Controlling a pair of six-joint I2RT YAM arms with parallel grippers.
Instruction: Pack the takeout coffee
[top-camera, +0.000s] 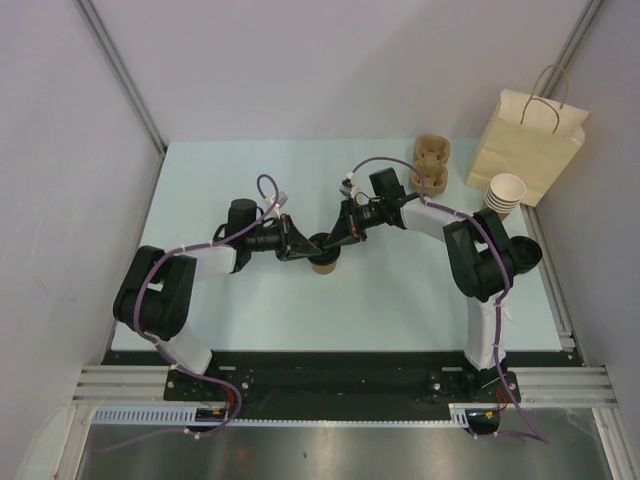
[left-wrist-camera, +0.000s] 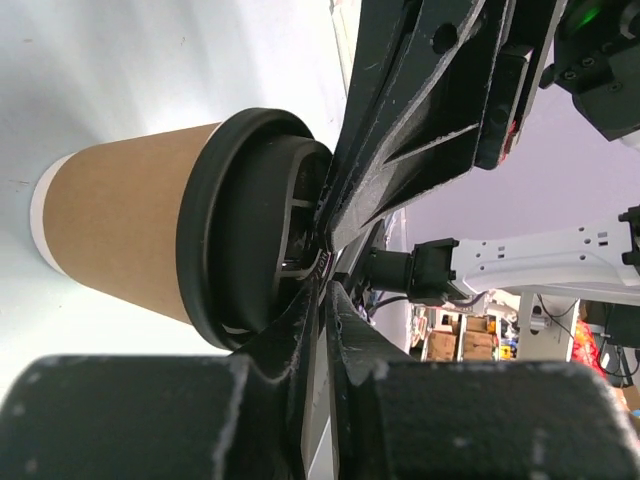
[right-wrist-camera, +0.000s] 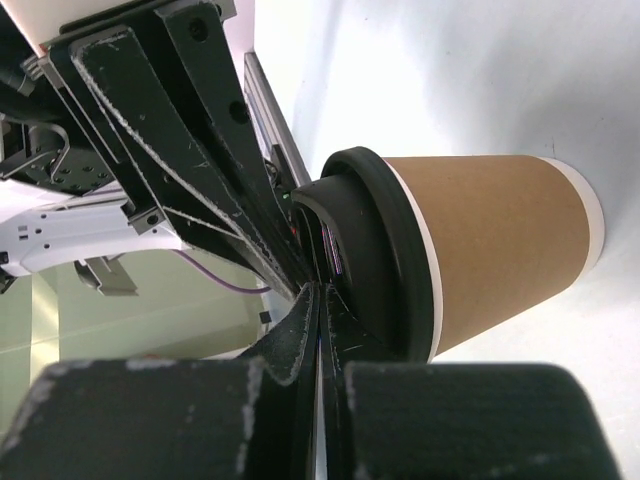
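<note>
The takeout coffee cup (top-camera: 323, 264) stands upright near the middle of the table (top-camera: 200, 300), with its black lid (left-wrist-camera: 240, 230) seated on top. I find the left gripper (top-camera: 312, 247) reaching in from the left and the right gripper (top-camera: 335, 243) from the right. The two meet tip to tip directly above the lid.

Left gripper: its fingers are drawn almost together, with only a thin slit between them, and the tips are against the raised top of the lid. I cannot tell whether they pinch any part of it.

Right gripper: it is fully closed, its tips are on the lid top, and nothing visible is clamped between them.

Surroundings: a tan paper bag (top-camera: 525, 140) stands at the far right corner. A stack of paper cups (top-camera: 505, 195) sits just in front of it. A brown cardboard item (top-camera: 432, 165), whose kind I cannot make out, lies to their left. All three are well apart from the cup. The right arm's forearm lies between the cup and the bag.

View differences: only the overhead camera shows the bag, the stack and the cardboard item. The wrist cameras alone show the cup's white base band.
</note>
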